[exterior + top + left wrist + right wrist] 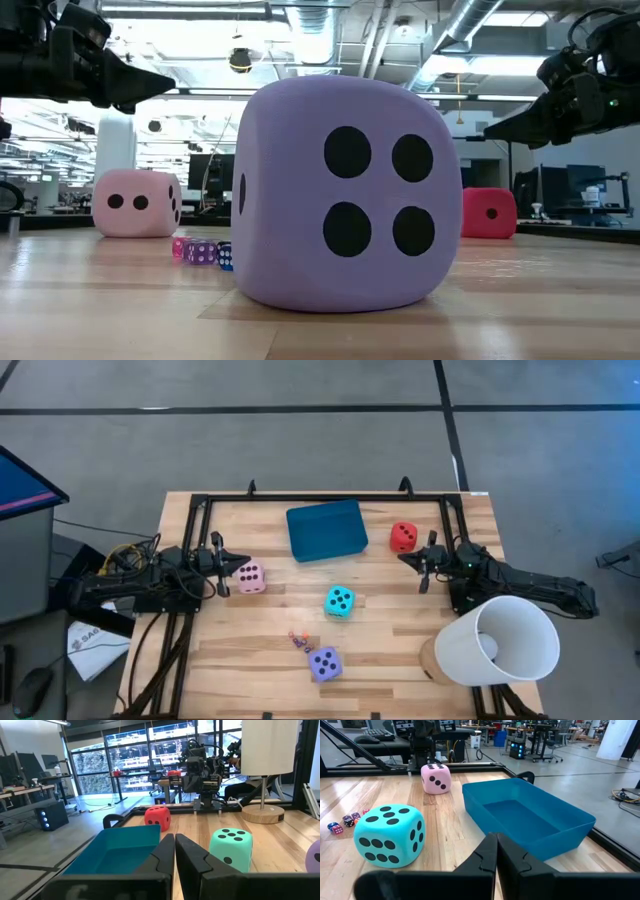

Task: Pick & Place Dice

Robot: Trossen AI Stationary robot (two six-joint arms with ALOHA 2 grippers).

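Four dice rest on the wooden table: pink (250, 576) at the left, red (404, 537) at the far right, turquoise (339, 601) in the middle, purple (324, 663) near the front edge. My left gripper (222, 565) is shut and empty, raised just left of the pink die. My right gripper (423, 568) is shut and empty, raised just near of the red die. In the low view the purple die (345, 195) fills the middle, with the pink die (136, 203) and red die (488, 213) behind it.
A teal tray (326, 529) lies at the far middle of the table. Several tiny dice (298, 639) lie beside the purple die. A white lamp (497, 642) stands at the near right corner. A black frame (320, 498) borders the table.
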